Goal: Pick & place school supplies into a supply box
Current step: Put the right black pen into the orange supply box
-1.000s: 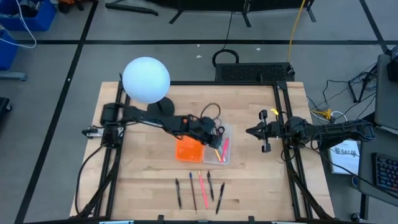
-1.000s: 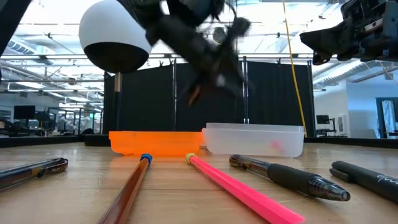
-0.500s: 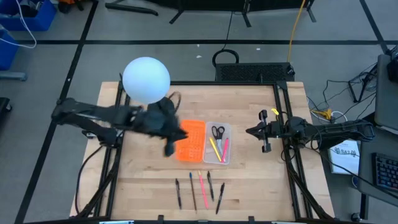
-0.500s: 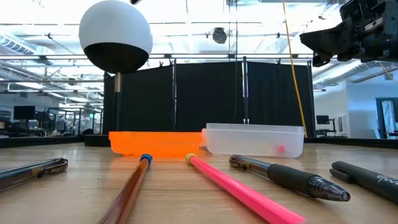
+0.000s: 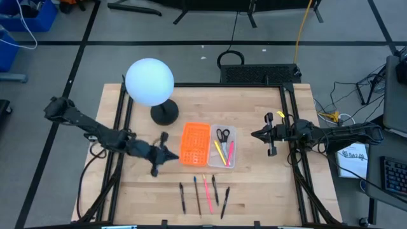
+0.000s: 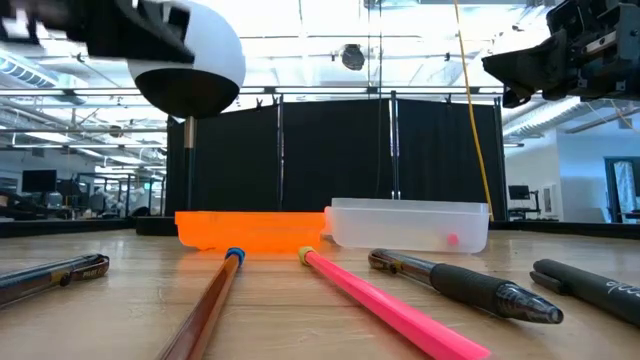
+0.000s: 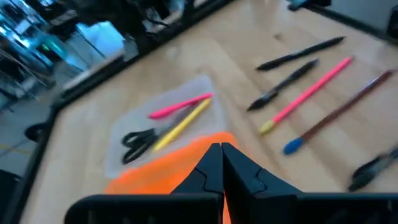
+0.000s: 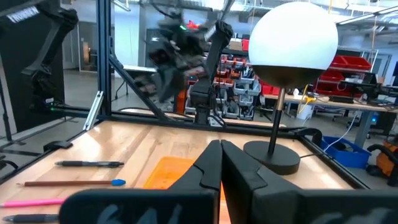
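even, bright overhead light; shadows on the wooden table [image 5: 254, 165] are faint. in the low view ceiling lights glare behind the white globe lamp [image 6: 190, 60], and the near pink pencil [image 6: 390, 305] is soft. the left wrist view is smeared with motion blur throughout.

This was a robotics lab set in a large open industrial hall. The wooden counter [image 5: 254, 165] sat inside a black metal frame [image 5: 289, 127] on a grey floor marked with dark lines, with loose cables [image 5: 331, 114] trailing beside it. A yellow cord [image 6: 470, 110] hung from a high ceiling of white trusses and strip lights. Black curtains [image 6: 330, 160] screened the rear, and beyond them stood desks with monitors [image 6: 40, 182]. Blue storage bins [image 5: 32, 13] and shelving with red bins [image 8: 354, 62] stood farther off.
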### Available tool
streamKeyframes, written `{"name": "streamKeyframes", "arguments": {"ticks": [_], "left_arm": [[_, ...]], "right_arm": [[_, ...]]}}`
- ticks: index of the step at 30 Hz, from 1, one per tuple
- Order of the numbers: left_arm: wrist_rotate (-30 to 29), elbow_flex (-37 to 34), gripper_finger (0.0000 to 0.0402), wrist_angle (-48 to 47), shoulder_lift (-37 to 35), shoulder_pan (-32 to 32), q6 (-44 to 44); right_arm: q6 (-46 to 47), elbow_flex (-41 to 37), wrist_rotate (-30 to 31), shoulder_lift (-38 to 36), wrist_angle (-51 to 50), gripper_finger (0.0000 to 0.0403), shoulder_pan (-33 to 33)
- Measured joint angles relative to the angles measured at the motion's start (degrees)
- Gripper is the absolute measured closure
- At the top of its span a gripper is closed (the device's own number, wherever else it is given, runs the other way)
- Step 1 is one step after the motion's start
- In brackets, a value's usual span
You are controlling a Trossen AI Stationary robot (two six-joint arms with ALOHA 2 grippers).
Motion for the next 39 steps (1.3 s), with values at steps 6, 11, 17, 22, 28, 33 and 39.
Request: {"name": "streamKeyframes", "arguments": {"ticks": [6, 11, 17, 22, 28, 33, 39], "left_arm": [[10.0, -10.8, 0.0399, 3.1, -18.4, 8.4, 2.5], [13.7, -21.0, 0.0400, 8.0, -32.6, 13.2, 1.9], [13.7, -28.5, 0.0400, 13.8, -42.3, 16.5, 0.8], [13.3, -29.1, 0.0401, 9.6, -43.1, 19.4, 2.5], [9.3, -29.1, 0.0394, 10.0, -43.2, 22.0, 2.6], [4.3, -29.1, 0.0367, 11.2, -43.2, 22.3, 2.6], [4.1, -29.1, 0.0357, 11.5, -43.1, 22.3, 2.4]], "right_arm": [[0.0, 0.0, 0.0, 0.0, -0.8, 0.0403, 0.0], [-0.3, 0.0, 0.0, 0.4, -4.3, 0.0403, 0.0], [-4.3, 0.0, 0.2, 0.9, -4.2, 0.0403, 0.0], [-4.1, 0.0, 0.2, 1.3, -0.8, 0.0403, 0.0], [-5.9, 0.0, 8.9, 3.3, 0.2, 0.0403, 0.0], [-4.4, 5.6, 10.8, 6.8, -3.1, 0.0403, 1.5], [-4.1, 28.6, 24.6, 19.5, -22.4, 0.0403, 9.9]]}}
